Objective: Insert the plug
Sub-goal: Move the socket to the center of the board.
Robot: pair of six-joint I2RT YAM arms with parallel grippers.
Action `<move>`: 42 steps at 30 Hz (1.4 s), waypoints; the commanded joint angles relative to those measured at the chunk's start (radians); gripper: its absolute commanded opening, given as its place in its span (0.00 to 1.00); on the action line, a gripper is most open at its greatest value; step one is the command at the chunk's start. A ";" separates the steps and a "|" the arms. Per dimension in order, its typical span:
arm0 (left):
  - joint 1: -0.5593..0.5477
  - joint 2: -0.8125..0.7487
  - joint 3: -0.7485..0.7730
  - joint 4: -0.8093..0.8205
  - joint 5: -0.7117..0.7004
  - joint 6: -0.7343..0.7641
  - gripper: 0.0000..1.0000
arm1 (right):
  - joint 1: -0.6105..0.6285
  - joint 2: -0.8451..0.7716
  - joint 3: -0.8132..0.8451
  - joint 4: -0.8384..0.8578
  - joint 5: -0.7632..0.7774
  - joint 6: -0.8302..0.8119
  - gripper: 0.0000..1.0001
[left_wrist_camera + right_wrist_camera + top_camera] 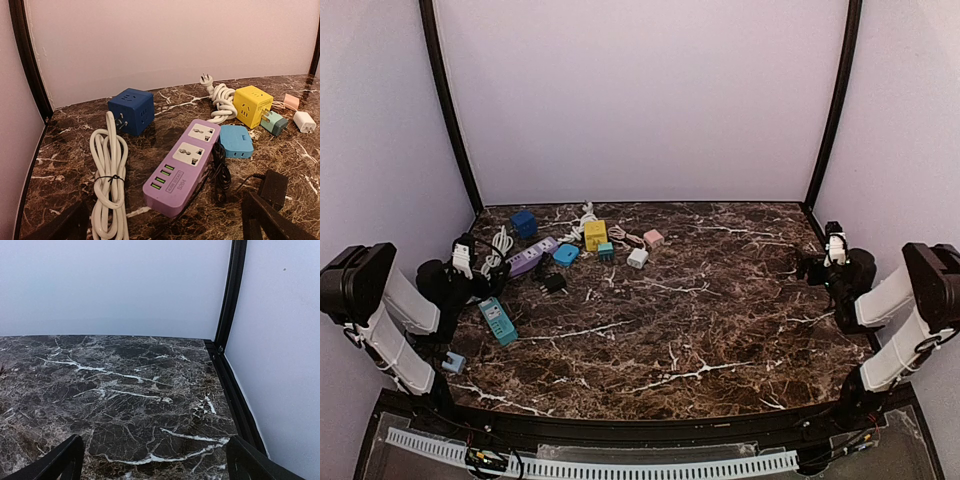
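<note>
Plainly, left gripper (165, 222) wide open and empty near purple power strip (182, 167); right gripper (152, 460) equally wide, empty.

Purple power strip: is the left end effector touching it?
Apart. Left wrist view: the left end effector is open, its fingers flanking the purple power strip with table visible in each gap.

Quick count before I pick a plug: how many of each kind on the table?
Cube sockets: 2: blue cube, yellow cube
Strips: 2: purple strip, teal strip
Adapters: 5: light-blue adapter, green adapter, white adapter, pink adapter, black adapter
White cords: 2: left cord, far cord
Pale-blue block, kind unclear: 1
Total: 12
</note>
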 commanded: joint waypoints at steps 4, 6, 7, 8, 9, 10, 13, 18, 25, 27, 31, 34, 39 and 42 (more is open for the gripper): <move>-0.005 -0.018 0.004 -0.025 0.005 0.008 1.00 | -0.003 -0.204 0.261 -0.560 0.013 0.114 0.99; -0.005 -0.019 0.002 -0.014 0.003 0.005 1.00 | 0.000 -0.209 0.338 -0.684 -0.093 0.193 0.99; -0.004 -0.029 -0.004 -0.007 -0.007 -0.005 1.00 | 0.005 -0.204 0.371 -0.730 -0.152 0.237 0.99; -0.003 -0.041 -0.006 -0.025 -0.045 -0.009 1.00 | 0.019 -0.199 0.396 -0.762 -0.194 0.275 0.99; -0.002 -0.082 -0.004 -0.045 -0.064 -0.027 1.00 | 0.046 -0.194 0.418 -0.790 -0.209 0.300 0.99; -0.002 -0.113 0.007 -0.155 -0.131 -0.040 1.00 | 0.101 -0.191 0.438 -0.815 -0.191 0.308 0.99; -0.001 -0.290 0.169 -0.504 -0.237 -0.022 1.00 | 0.317 -0.153 0.529 -0.916 -0.075 0.300 0.99; 0.000 -0.312 0.617 -1.386 -0.146 0.203 1.00 | 0.602 0.044 0.772 -1.104 0.039 0.338 0.95; -0.007 -0.312 0.779 -1.968 0.044 0.459 0.87 | 0.910 0.393 1.192 -1.363 0.087 0.288 0.99; -0.008 -0.302 0.782 -2.096 0.080 0.622 0.86 | 0.943 0.438 1.232 -1.383 0.083 0.268 0.99; -0.009 -0.359 0.737 -2.291 0.056 1.100 0.98 | 0.960 0.454 1.221 -1.367 -0.006 0.251 0.99; -0.008 -0.395 0.712 -2.298 0.053 1.412 0.99 | 0.960 0.447 1.200 -1.356 -0.020 0.239 0.99; -0.010 -0.224 0.824 -2.330 0.071 1.613 0.99 | 0.961 0.443 1.186 -1.351 -0.026 0.231 0.99; -0.019 -0.135 0.830 -2.309 0.034 1.733 0.99 | 0.961 0.445 1.184 -1.349 -0.027 0.216 0.99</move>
